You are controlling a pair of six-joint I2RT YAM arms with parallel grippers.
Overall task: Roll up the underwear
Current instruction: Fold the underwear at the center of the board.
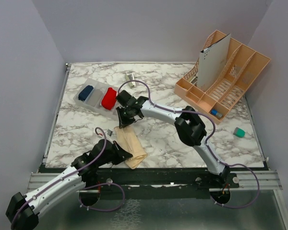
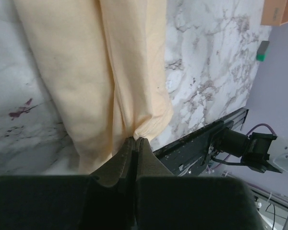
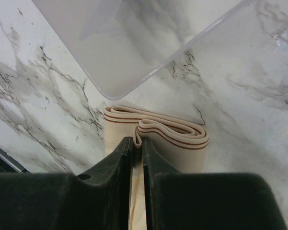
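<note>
Marble counter (image 1: 192,143) under white walls; left hand (image 1: 126,154) clenched on the near hem of the peach underwear (image 1: 132,148); garment lay flat as a strip, its long axis running from that hand away toward the far edge; right hand (image 1: 123,120) sat at the far end, pinched on the folded waistband; rolling would likely run from there back toward the left hand.

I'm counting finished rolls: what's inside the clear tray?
A dark blue roll, a grey bundle and a red roll sit side by side in the clear tray. Anything beneath them is covered.
</note>
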